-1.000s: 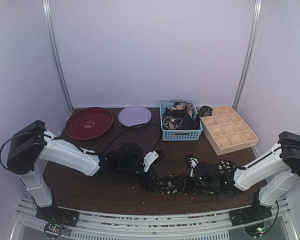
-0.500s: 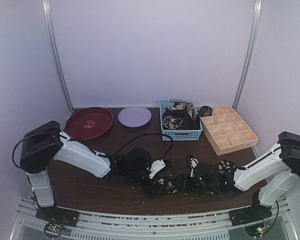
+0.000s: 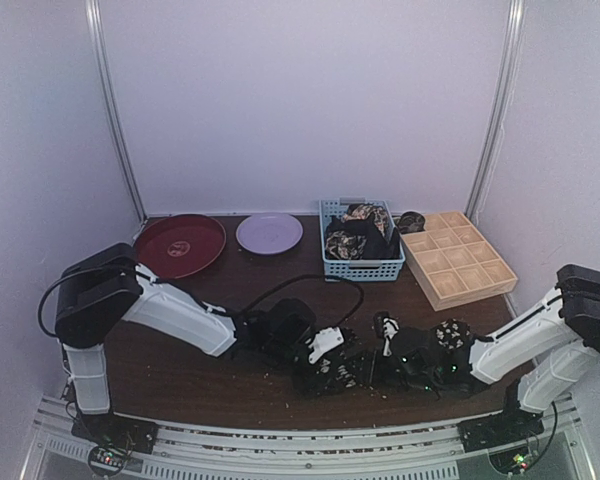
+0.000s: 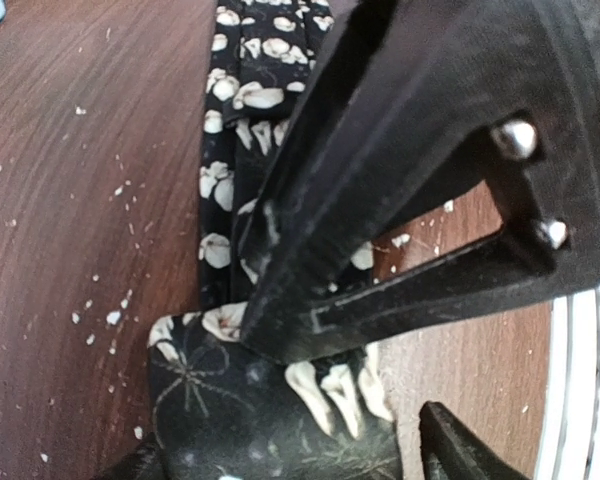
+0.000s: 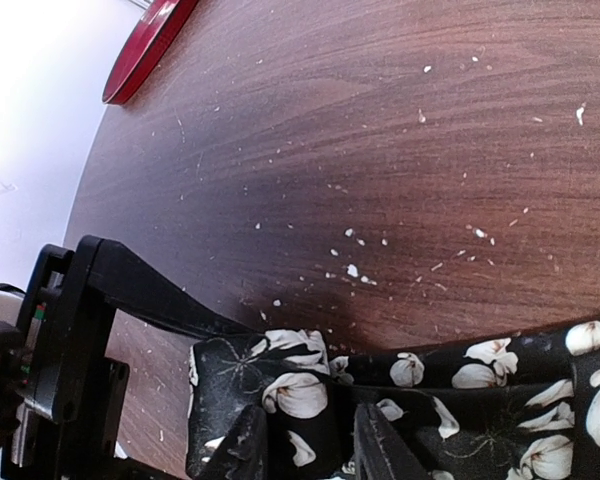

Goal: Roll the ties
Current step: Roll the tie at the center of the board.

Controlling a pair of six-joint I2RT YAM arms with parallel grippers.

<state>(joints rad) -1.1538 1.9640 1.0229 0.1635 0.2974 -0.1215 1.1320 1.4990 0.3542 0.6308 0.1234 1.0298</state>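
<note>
**Left arm closes on the tie's folded end**

Since the earlier frames the left arm has swung rightward along the near side of the dark wooden counter [image 5: 380, 150], and its claw [image 4: 295, 455] has gone from standing clear to sitting right at the fabric. The right arm has barely shifted.

The long narrow black tie with the cream floral print [image 5: 460, 390] lies flat near the front edge of the counter, between the two arms. Its long axis runs left to right. Its left end is doubled over into a thick little wad, which looks like the start of a roll, and the rest of the strip trails off to the right.

That wad lies directly ahead of the left claw, which is spread with one fingertip on each side of it. The right claw [image 5: 310, 445] straddles the wad's right edge, with one finger over the wad and the other just right of it. I cannot tell whether it is clamping the cloth or only standing around it.

The left arm is therefore the nearer one to the end that has to turn. Rolling would probably carry the wad rightward along the strip's length, towards the right claw, so that claw seems likely to have to give way.
</note>
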